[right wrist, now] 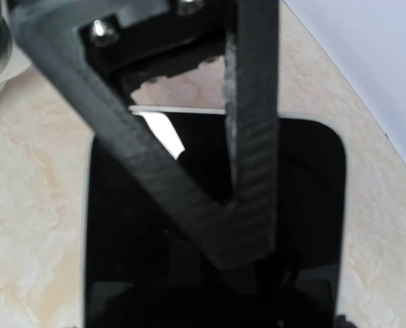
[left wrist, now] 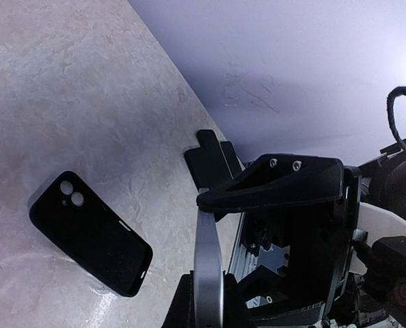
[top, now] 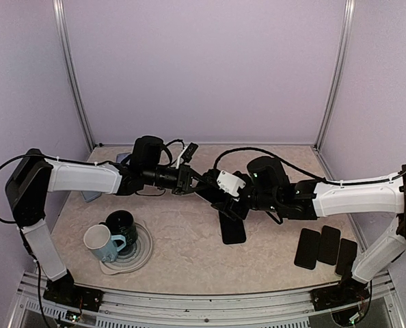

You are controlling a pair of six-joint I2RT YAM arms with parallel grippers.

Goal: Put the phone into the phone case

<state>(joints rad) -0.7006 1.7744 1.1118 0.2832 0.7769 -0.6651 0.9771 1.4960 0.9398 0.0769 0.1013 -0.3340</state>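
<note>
Nearest us, at the front left of the surface (top: 189,263), we are seeing a pale blue mug (top: 99,240) just beside a dark mug (top: 123,224), both sitting on a round grey mat (top: 145,254). At the front right, three dark slabs (top: 327,246) are lying side by side.

Farther in, near the middle, the black phone case (top: 232,229) is lying flat on the surface, and the left wrist view is showing its camera cut-outs.

Just beyond the case, the two arms are facing each other tip to tip. The left gripper (top: 201,182) is clenching its jaws on the phone (right wrist: 128,266). In the right wrist view one finger (right wrist: 251,150) is pressing across the glossy black screen. In the left wrist view we are seeing the phone's silver edge running between the jaws. The phone is hanging above the surface, apart from the case.

The right gripper (top: 220,195) is sitting close against the phone, but we cannot tell whether its jaws are grasping it or released.

Farthest back, lilac walls (top: 203,68) are closing off the scene.
</note>
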